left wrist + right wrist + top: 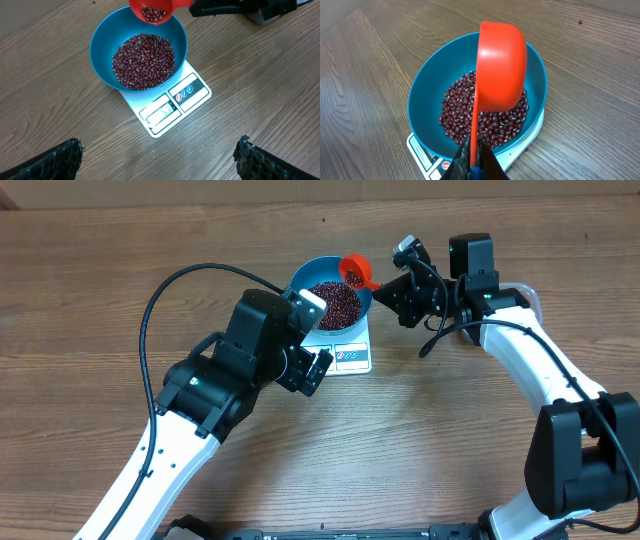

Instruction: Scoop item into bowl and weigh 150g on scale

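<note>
Overhead: toward the far edge of the counter (90,290), the blue bowl (304,278) sits on the white scale (352,356), with a heap of dark red-brown beans (334,304) inside. The right pincer (392,286) is clenched on the handle of an orange scoop (356,272), which hangs over the bowl's far-right rim. The left pincer (316,335) stands released, just on the near-left side of the scale.

Left wrist: the bowl (100,50) covers the far part of the scale (187,97). The beans (144,61) fill its bottom. The scoop (152,11) above the far rim has beans in it. The fingertips (55,160) are spread wide.

Right wrist: the tilted scoop (502,65) hangs over the beans (457,112) in the bowl (427,95), its handle pinched in the right pincer (474,162).
</note>
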`<action>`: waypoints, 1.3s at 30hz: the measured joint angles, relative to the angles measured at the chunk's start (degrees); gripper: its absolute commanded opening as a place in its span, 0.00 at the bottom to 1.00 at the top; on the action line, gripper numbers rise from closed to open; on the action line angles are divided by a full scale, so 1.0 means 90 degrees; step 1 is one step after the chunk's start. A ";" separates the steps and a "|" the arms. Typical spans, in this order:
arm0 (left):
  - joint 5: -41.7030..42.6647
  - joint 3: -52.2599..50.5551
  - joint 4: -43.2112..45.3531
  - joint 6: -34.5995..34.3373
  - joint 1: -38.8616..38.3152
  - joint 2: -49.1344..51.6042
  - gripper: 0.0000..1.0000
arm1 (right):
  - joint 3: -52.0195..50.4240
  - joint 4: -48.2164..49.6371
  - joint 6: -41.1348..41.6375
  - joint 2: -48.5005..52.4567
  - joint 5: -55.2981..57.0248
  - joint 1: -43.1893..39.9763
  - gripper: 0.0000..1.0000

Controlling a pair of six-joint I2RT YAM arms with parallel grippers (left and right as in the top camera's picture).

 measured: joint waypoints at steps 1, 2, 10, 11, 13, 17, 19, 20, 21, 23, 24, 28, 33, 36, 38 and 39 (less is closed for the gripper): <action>0.0000 0.0000 0.0000 0.0000 0.0000 0.0000 1.00 | 0.0000 0.0002 0.0000 0.0000 0.0002 -0.0002 0.04; 0.0000 0.0000 0.0000 0.0002 0.0000 0.0000 1.00 | 0.0000 0.0000 -0.0002 0.0000 0.0000 0.0000 0.04; 0.0000 0.0000 0.0000 0.0000 0.0000 0.0000 1.00 | 0.0000 -0.0002 0.0000 0.0000 0.0002 0.0000 0.04; -0.0002 0.0000 0.0000 0.0002 0.0000 0.0000 1.00 | 0.0000 -0.0010 0.0002 0.0000 0.0002 -0.0002 0.04; 0.0000 0.0000 0.0002 0.0000 0.0000 0.0000 1.00 | 0.0000 -0.0044 0.0002 0.0000 0.0002 0.0000 0.04; 0.0000 0.0000 0.0002 0.0002 0.0000 0.0000 1.00 | 0.0000 -0.0066 0.0000 0.0000 0.0005 -0.0002 0.04; 0.0000 0.0000 0.0002 0.0000 0.0000 0.0000 0.99 | 0.0000 -0.0078 0.0002 0.0000 0.0000 0.0000 0.04; 0.0000 0.0000 0.0002 0.0002 0.0000 0.0000 1.00 | 0.0000 -0.0070 0.0000 0.0000 0.0000 -0.0002 0.04; -0.0002 0.0000 0.0000 0.0000 0.0000 0.0000 0.99 | 0.0000 -0.0075 0.0000 0.0000 0.0002 -0.0002 0.04; -0.0002 0.0000 0.0000 0.0000 0.0000 0.0000 1.00 | 0.0000 -0.0073 0.0000 0.0000 0.0000 0.0000 0.04; 0.0000 0.0000 0.0002 0.0002 0.0000 0.0000 1.00 | 0.0000 -0.0070 0.0000 0.0000 0.0000 0.0005 0.04; 0.0000 0.0000 0.0002 0.0002 -0.0002 0.0000 1.00 | 0.0000 -0.0073 0.0002 0.0000 0.0061 0.0192 0.04; -0.0002 0.0000 0.0000 0.0000 0.0000 0.0000 1.00 | 0.0000 -0.0090 0.0000 0.0000 0.0483 0.0721 0.04; -0.0002 0.0000 0.0002 0.0000 0.0000 0.0000 1.00 | 0.0000 -0.0177 0.0002 0.0000 0.0818 0.0911 0.04; 0.0000 0.0000 0.0000 0.0002 -0.0002 0.0000 1.00 | 0.0000 -0.0223 0.0056 0.0000 0.0984 0.0920 0.04; -0.0002 0.0000 0.0000 0.0002 0.0000 0.0000 1.00 | 0.0000 -0.0245 0.0138 0.0000 0.1054 0.0918 0.04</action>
